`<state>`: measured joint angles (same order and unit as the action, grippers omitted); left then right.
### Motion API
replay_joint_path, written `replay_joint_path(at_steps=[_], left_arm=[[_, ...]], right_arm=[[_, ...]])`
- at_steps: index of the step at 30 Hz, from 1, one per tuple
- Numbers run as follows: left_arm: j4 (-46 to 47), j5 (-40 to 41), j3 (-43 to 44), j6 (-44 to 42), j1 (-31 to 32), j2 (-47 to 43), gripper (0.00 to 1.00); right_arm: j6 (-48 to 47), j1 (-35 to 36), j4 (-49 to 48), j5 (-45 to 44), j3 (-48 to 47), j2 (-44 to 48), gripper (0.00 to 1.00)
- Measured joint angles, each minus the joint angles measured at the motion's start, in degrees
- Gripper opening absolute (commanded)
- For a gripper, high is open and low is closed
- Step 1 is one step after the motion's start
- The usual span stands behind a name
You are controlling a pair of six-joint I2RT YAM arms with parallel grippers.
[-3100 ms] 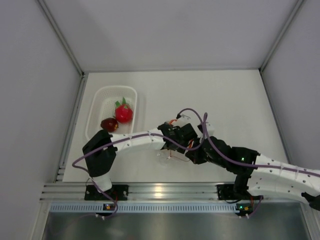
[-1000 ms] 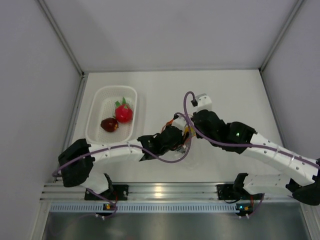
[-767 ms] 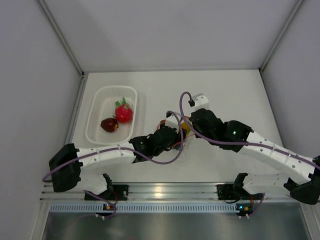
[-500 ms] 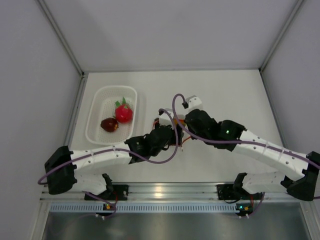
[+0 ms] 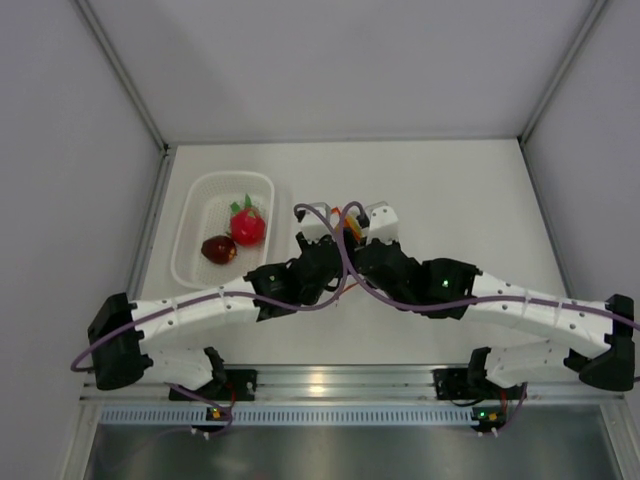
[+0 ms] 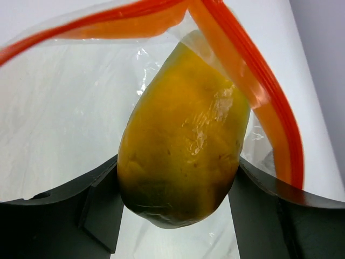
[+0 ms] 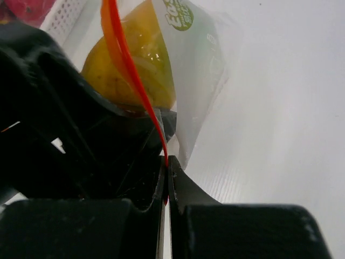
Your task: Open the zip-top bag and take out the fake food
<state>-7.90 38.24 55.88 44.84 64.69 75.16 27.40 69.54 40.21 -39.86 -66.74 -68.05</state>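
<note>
Left wrist view: left gripper grips the yellow-orange fruit at the zip-top bag mouth. Right gripper pinches the zip strip, likely anchoring the bag for extraction. Bag is mid-table, right of the basket.

Basket: white perforated plastic, a rounded rectangle. I see it standing flat on the left part of the bench, with its long side running away from me.
Basket, right wrist view: only a corner of the holed wall shows, at the top left.
Bench: white and matte.
Enclosure: plain grey panels at the left, back and right, with metal struts along the corners.
Near edge: a slotted aluminium rail runs across the bench front.
</note>
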Motion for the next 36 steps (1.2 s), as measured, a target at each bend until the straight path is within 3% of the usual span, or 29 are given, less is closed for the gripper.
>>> replay_joint_path(at_steps=[12,19,25,31,36], left_arm=[[-2.9,-11.4,-2.7,12.5,-0.9,-7.7,0.0],[-3.3,-22.5,-4.6,9.9,-1.2,-11.3,0.0],[-3.8,-31.9,-5.9,3.3,-1.2,-15.2,0.0],[-6.6,-30.6,-6.7,-1.1,-1.2,-21.6,0.0],[-16.3,-13.8,-4.7,-0.6,-1.4,-25.3,0.0]], right_arm=[[4.8,0.4,-3.3,-11.5,3.1,-0.4,0.0],[1.5,-1.9,-4.2,-12.3,3.1,-0.4,0.0],[-1.7,-8.3,-4.6,-8.5,3.1,-0.3,0.0],[-3.0,-12.1,-4.5,-5.6,3.1,0.5,0.0],[-3.3,-14.5,-3.6,-4.2,3.8,3.2,0.0]])
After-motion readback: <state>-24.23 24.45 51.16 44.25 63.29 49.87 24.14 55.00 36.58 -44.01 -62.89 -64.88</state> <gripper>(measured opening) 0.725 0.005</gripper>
